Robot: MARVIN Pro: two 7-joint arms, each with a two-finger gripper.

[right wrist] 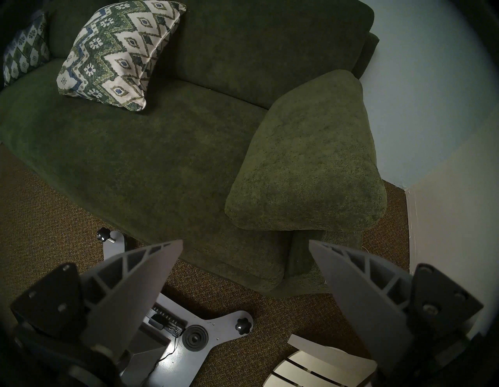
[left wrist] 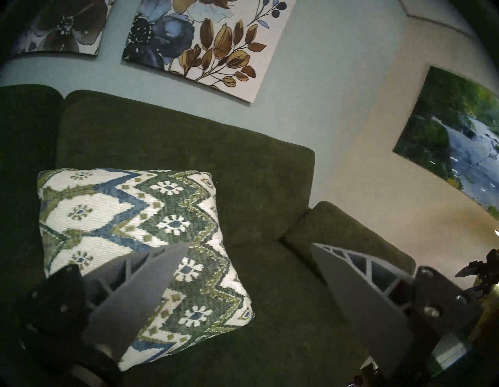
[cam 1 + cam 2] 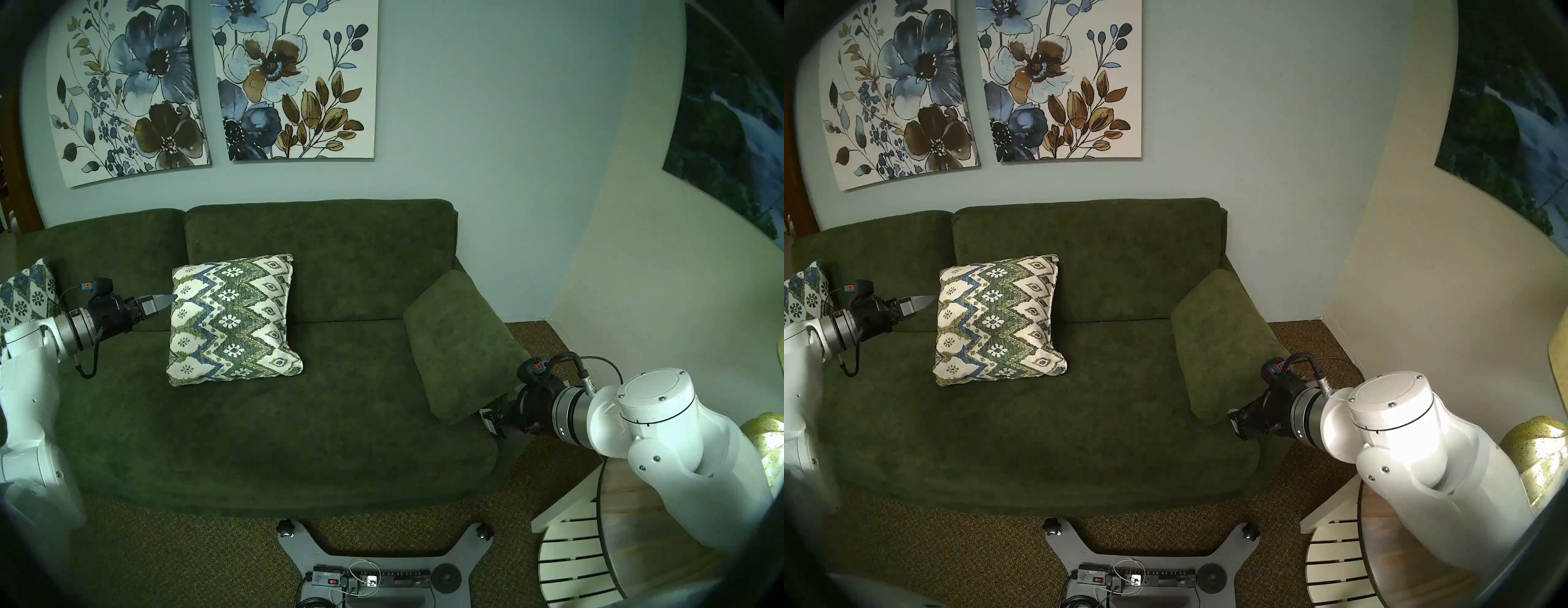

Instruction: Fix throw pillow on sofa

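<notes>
Nearest, right gripper (image 1: 245,270) hangs off the sofa (image 3: 271,424) front edge, jaws apart, empty. Left gripper (image 3: 163,302) sits just beside the throw pillow (image 3: 233,318), jaws apart, holding nothing. Pillow leans upright against the sofa's back cushions, mid-seat. Judged placed; only arm withdrawal left.

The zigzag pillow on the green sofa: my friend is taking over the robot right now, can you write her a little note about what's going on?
Left gripper: open, holding nothing, beside the throw pillow, at its left edge.
Right gripper: open, holding nothing, off the sofa's right front corner, near the plain green cushion.
Throw pillow: propped against the backrest near the middle of the sofa, zigzag face out.
Done: pillow looks set in place.
Left: probably only pulling the arms away.
</notes>
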